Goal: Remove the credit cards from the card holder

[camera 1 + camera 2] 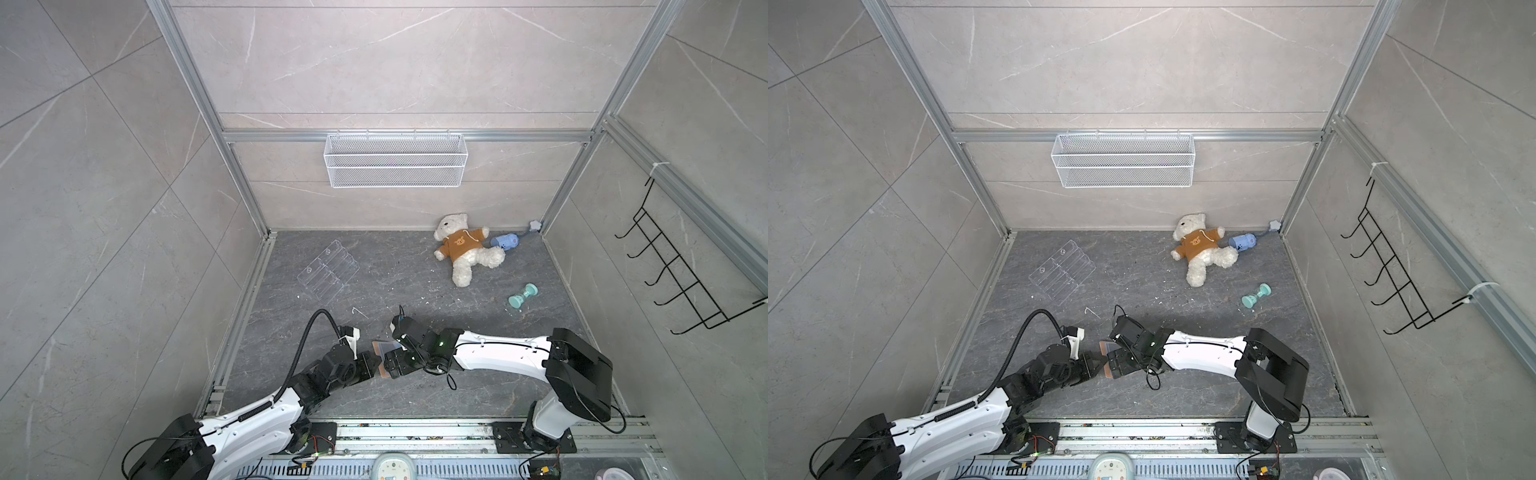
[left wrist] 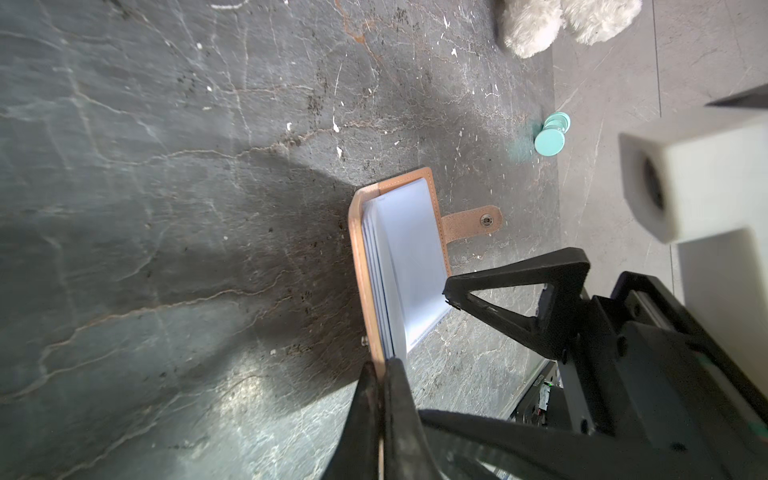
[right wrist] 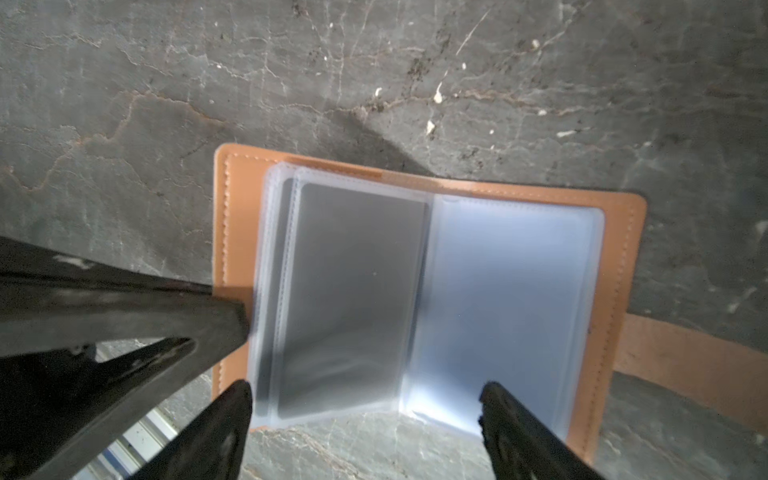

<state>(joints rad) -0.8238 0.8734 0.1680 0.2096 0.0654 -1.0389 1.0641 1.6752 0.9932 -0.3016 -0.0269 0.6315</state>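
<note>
The tan leather card holder (image 3: 237, 232) lies open on the dark table near the front middle, between both arms, and shows in both top views (image 1: 380, 347) (image 1: 1106, 345). Its pale blue sleeves (image 2: 411, 249) are fanned out. No credit card can be made out inside a sleeve. My left gripper (image 2: 380, 368) is shut on the edge of the leather cover and holds that cover raised. My right gripper (image 3: 365, 395) hangs open just over the near edge of the sleeves, with nothing between its fingers. One right finger (image 2: 519, 291) rests at a sleeve page.
A clear acrylic rack (image 1: 328, 270) lies at the back left. A white teddy bear (image 1: 461, 249), a small blue toy (image 1: 505, 242) and a teal dumbbell toy (image 1: 522, 296) lie at the back right. A wire basket (image 1: 395, 160) hangs on the back wall, a black hook rack (image 1: 673, 266) on the right wall.
</note>
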